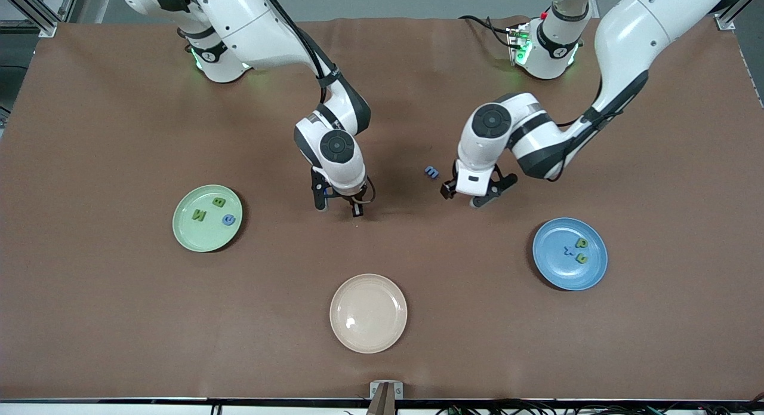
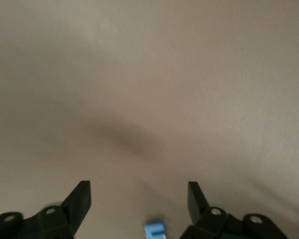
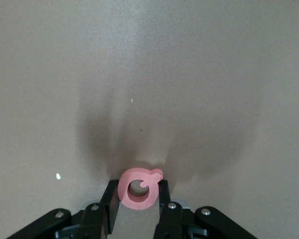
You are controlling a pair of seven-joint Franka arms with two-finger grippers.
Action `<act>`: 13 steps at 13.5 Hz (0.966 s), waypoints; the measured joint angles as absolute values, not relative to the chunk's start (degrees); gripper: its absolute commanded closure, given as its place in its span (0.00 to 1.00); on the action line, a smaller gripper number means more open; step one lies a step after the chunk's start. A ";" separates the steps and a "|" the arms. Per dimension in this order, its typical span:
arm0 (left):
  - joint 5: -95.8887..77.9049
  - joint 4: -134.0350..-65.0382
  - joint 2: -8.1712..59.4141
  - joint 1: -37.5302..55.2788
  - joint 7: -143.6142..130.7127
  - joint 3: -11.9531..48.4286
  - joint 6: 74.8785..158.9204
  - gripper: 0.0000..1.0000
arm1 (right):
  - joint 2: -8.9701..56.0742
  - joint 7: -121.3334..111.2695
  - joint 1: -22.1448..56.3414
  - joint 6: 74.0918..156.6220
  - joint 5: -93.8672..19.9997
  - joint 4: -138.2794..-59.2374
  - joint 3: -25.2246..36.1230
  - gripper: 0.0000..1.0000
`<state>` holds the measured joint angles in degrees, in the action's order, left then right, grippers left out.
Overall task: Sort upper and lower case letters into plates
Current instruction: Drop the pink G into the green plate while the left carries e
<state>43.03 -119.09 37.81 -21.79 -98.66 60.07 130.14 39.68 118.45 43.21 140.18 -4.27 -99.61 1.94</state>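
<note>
The right gripper (image 3: 138, 195), low over the mat, pinches the pink round letter (image 3: 138, 189) between its fingers. Lift it straight up, keeping the pinch firm, then carry it to the light green plate (image 1: 185, 236). The left gripper (image 1: 474, 195), jaws spread, hovers just beside the small blue letter (image 1: 431, 172).

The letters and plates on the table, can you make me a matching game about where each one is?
Things:
1. Small blue foam letter m
2. Pink round foam letter
3. Green foam letter B
4. Round cream-beige plastic plate

Places:
A. On the round light green plastic plate
B. Nearest the front camera, nothing in it
C. Pinched in the right hand
D. On the brown table beside the open left hand

Pairs: 1-D, 2-C, 3-A, 4-B
</note>
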 measured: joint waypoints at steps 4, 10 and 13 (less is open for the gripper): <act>43.03 -120.78 39.11 -19.06 -107.40 59.65 133.40 0.22 | 39.62 113.05 42.02 139.29 -4.12 -99.48 3.25 1.00; 48.99 -121.43 40.55 -12.84 -117.20 54.41 137.17 0.25 | 32.18 90.38 30.90 130.32 -4.08 -100.85 3.74 1.00; 49.30 -121.79 40.87 -12.32 -118.18 54.23 137.23 0.26 | 27.66 78.25 24.76 130.55 -4.08 -107.14 3.86 1.00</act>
<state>49.30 -121.79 40.87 -12.32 -118.18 54.23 137.23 27.66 78.25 24.76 130.55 -4.08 -107.14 3.86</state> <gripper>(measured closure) 0.247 0.639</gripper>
